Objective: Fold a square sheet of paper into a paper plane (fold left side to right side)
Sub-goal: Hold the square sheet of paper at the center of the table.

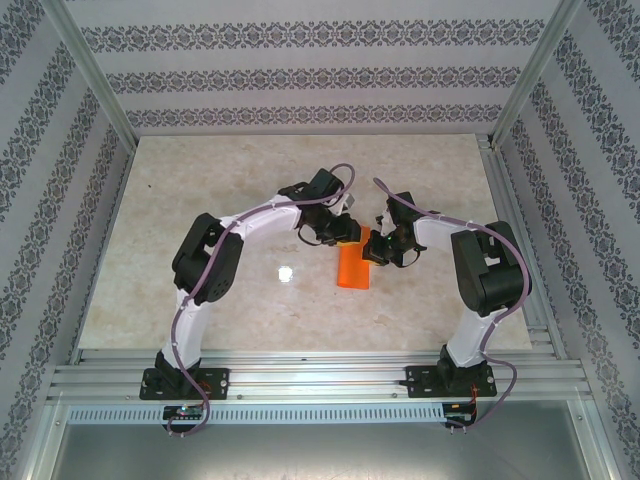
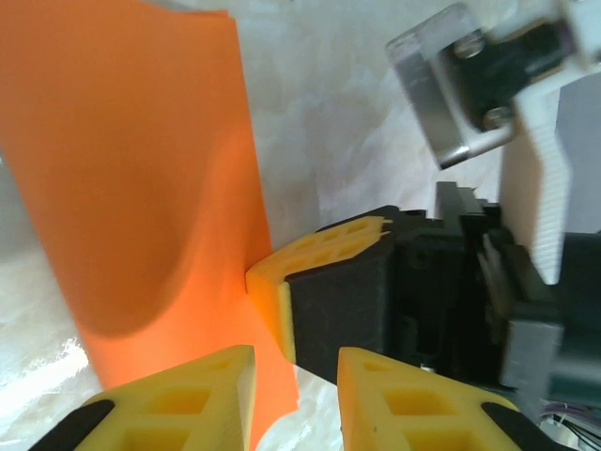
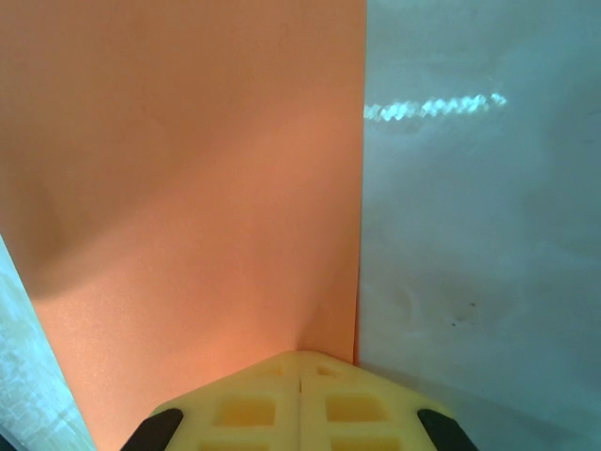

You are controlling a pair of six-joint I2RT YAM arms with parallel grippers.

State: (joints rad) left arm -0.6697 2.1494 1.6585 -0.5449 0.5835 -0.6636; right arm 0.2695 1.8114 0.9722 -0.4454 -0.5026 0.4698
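while the square sheet of paper (image 1: 353, 268) is laid as a narrow strip mid-table (image 1: 200, 200), right gripper (image 3: 300, 378) is pressed, jaws together, on its edge; left gripper (image 2: 296, 399) is held apart at a corner. risk: sheet dragged askew if nipped unevenly.

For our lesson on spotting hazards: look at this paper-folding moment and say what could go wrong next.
The paper bulges up beside the right gripper, so a crease could land crooked. That shut gripper presses close to the paper's edge and might slip off. The left gripper is close by; they could collide.
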